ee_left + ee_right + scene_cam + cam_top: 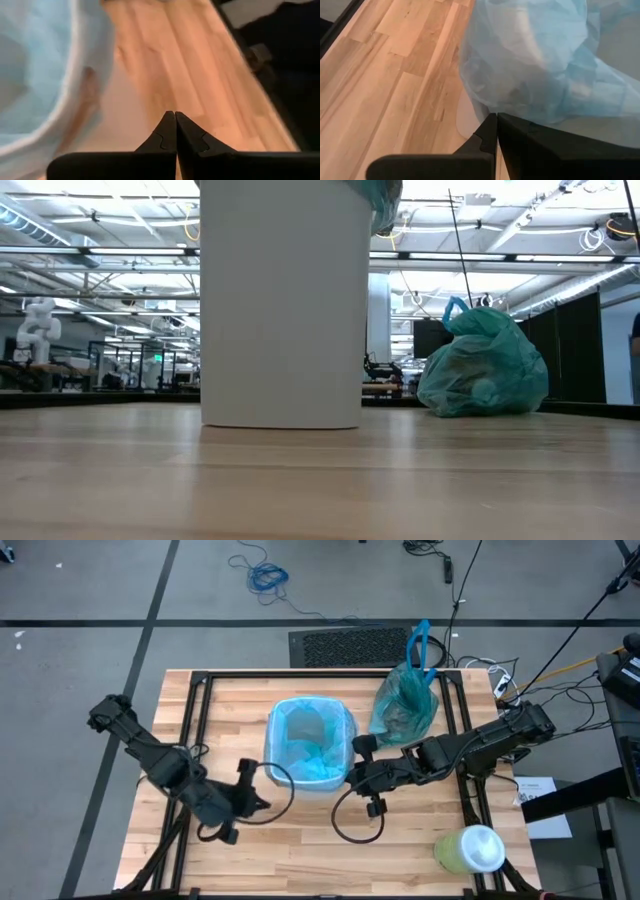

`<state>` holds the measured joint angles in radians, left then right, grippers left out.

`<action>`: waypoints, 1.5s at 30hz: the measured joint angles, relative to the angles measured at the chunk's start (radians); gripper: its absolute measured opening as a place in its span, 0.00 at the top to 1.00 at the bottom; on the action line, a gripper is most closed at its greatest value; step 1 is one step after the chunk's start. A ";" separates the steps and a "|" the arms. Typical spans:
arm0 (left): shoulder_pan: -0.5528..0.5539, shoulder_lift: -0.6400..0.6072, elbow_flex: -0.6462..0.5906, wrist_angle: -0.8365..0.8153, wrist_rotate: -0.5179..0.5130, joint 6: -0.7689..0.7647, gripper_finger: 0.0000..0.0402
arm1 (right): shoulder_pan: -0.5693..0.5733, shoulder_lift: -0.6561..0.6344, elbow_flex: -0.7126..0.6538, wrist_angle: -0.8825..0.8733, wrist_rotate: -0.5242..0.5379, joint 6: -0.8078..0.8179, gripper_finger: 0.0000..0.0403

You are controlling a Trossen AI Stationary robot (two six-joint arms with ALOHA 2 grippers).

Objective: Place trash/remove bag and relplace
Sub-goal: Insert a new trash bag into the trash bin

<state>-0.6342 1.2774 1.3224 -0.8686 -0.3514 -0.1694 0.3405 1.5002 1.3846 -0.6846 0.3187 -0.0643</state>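
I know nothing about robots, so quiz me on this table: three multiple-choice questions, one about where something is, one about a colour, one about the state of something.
1. Where does the full teal-green bag sit?
A. inside the bin
B. on the table beside the bin
C. on the floor

2. What colour is the liner now in the white bin?
A. sky blue
B. black
C. red

3. How are the left claw's fingers?
A. wide open
B. gripping a bottle
C. closed together

Answers:
1 B, the high view shows it on the wood next to the bin.
2 A, pale blue plastic drapes over the rim.
3 C, the left wrist view shows the fingers touching.
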 joint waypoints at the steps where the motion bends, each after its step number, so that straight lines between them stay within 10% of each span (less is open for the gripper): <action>1: -0.015 0.000 0.004 -0.002 -0.047 0.000 1.00 | 0.000 0.000 0.000 0.000 -0.001 0.000 0.99; 8: -0.047 0.000 0.009 -0.011 -0.422 -0.001 1.00 | 0.000 0.000 0.000 0.000 -0.002 0.000 0.99; 45: 0.058 0.009 -0.168 0.053 -0.405 -0.083 1.00 | 0.091 -0.016 0.000 -0.062 -0.093 0.091 0.99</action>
<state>-0.5758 1.2865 1.1545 -0.8153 -0.7563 -0.2527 0.4311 1.4841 1.3842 -0.7468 0.2255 0.0267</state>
